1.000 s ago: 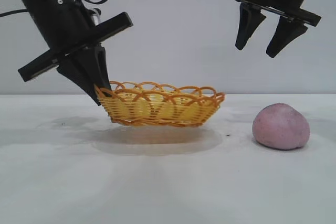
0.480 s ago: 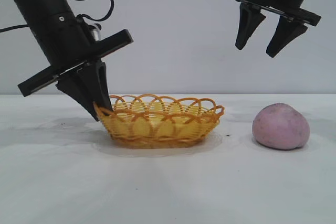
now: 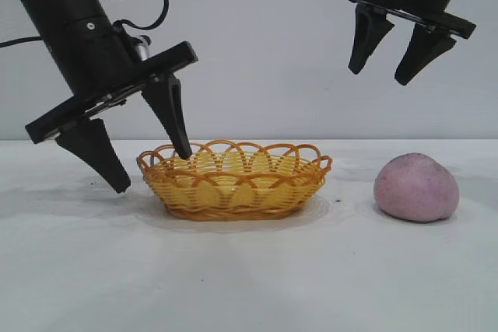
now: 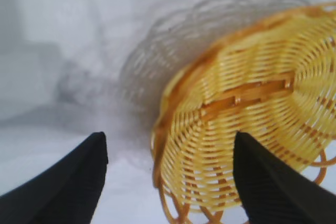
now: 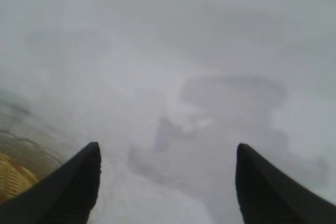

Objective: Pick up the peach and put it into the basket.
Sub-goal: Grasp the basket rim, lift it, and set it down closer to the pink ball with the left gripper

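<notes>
The yellow wicker basket (image 3: 233, 184) with its orange looped rim rests flat on the table, mid-scene. My left gripper (image 3: 153, 170) stands open astride the basket's left rim, one finger over the inside and the other outside near the table, gripping nothing. The left wrist view shows the basket (image 4: 252, 114) between the spread fingers of that gripper (image 4: 169, 136). To the basket's right, apart from it, the pink-mauve peach (image 3: 416, 186) lies on the table. High above the peach hangs my right gripper (image 3: 380, 75), open and empty (image 5: 165, 148).
White table (image 3: 249, 285) with a plain pale wall behind. A sliver of the basket (image 5: 13, 179) shows at the edge of the right wrist view. Bare tabletop lies between the basket and the peach and in front of both.
The left gripper, shut on the lifted basket's left rim a second ago, set the basket down flat and has opened, letting go. The right arm and peach have not moved.
</notes>
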Robot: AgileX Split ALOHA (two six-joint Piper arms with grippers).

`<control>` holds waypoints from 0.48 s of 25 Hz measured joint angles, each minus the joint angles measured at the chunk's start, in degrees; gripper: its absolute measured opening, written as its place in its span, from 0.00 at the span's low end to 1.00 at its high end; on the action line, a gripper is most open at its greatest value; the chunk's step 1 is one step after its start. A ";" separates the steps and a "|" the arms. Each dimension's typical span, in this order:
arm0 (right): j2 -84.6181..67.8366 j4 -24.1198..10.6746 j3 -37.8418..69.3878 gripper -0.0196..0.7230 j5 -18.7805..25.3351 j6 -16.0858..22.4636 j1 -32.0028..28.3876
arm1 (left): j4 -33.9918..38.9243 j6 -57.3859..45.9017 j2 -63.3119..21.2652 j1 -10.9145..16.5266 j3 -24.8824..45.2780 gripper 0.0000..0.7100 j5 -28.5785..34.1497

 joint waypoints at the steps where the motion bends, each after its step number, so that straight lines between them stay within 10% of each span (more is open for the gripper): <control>1: 0.00 0.00 0.00 0.66 0.00 0.00 0.00 | 0.81 0.00 -0.61 0.00 0.00 0.62 0.13; 12: 0.00 0.00 0.00 0.66 0.22 0.00 0.00 | 24.19 -2.67 -6.28 0.00 -4.31 0.65 10.27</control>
